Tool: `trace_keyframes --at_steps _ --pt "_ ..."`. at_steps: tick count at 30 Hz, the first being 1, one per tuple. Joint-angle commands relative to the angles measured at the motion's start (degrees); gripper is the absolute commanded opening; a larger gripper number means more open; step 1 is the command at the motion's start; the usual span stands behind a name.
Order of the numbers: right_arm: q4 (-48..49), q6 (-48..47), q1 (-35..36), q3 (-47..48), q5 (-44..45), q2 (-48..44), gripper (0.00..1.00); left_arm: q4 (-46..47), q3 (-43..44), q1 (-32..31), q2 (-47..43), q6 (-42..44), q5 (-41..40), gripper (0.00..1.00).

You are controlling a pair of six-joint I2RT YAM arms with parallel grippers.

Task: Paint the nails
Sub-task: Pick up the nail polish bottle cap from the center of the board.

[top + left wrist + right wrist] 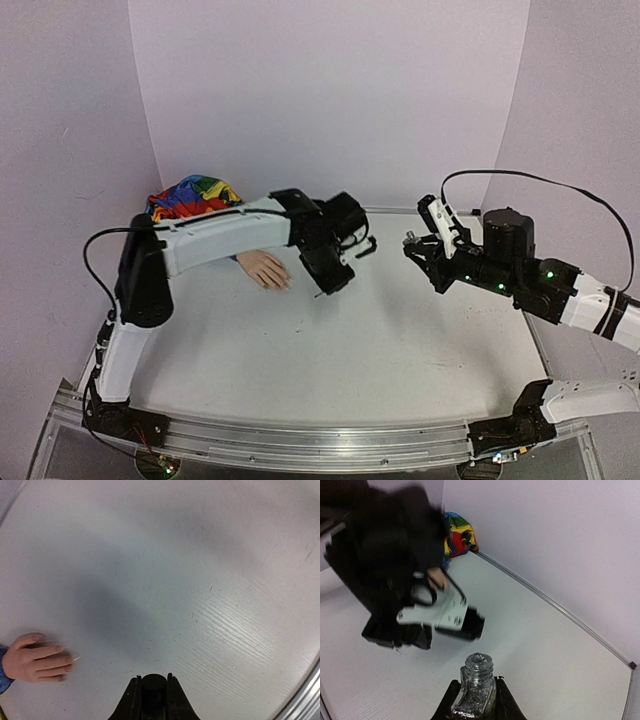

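Near edge of table (350, 360): both arm bases.

Mid-table, rt side: right gripper (476, 694), pinched onto an open bottle (478, 675), seemingly clear of the surface. Bare threaded neck up, glittery silver contents, no cap on.

Mid-table, ctr: left gripper (152, 680), pressed in on a dark round cap (152, 689), prob. the brush cap. Bristles not visible in wrist view. Only a thin sliver below the fingers in top view, too small to call.

Just left of that gripper, flat on table: fake hand (32, 659), fingers pointing toward it. Its nails (69, 668) near the gripper but apart, not touched. Darkish at the tips; can't tell whether coated.

Farther back, by the wall: rainbow sleeve (195, 197), bunched.

Step, as judged: bottle open, brush out, approach to a nail. Next move calls for lowering and shifting the brush toward the fingertips, slowly, tip only on the nail. Light pressure, to avoid sliding the hand. Bottle to be kept upright meanwhile.

Writing/brands: none legible; no label seen on bottle.
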Motion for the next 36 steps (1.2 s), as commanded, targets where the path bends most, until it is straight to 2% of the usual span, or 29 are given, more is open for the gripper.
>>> trace_keyframes --at_steps 1,6,8,12,18,24,36 --pt "4.45 -1.64 -0.11 3.16 -9.32 2.41 0.0 2.77 -0.68 3.21 -18.54 -7.7 2.22 0.02" --pt "11.27 0.5 0.01 4.87 -20.43 8.46 0.0 17.78 -14.18 8.97 -34.59 -16.94 14.98 0.01" --pt "17.57 2.63 0.11 4.92 -24.97 11.1 0.0 29.32 -21.6 10.91 -41.65 -22.02 20.09 0.01" --pt "27.07 5.93 1.84 8.69 -31.88 18.66 0.0 48.26 -36.25 11.98 -52.89 -28.85 22.69 0.0" --pt "34.73 8.73 5.67 15.92 -36.19 28.28 0.0 68.21 -51.1 11.82 -61.85 -31.47 23.37 0.0" --pt "43.67 15.75 7.62 18.3 -36.87 33.22 0.0 77.19 -57.42 11.63 -65.56 -30.02 23.19 0.0" --pt "48.78 17.74 10.44 22.58 -32.87 38.74 0.0 84.62 -61.32 11.22 -65.46 -28.99 24.4 0.0"
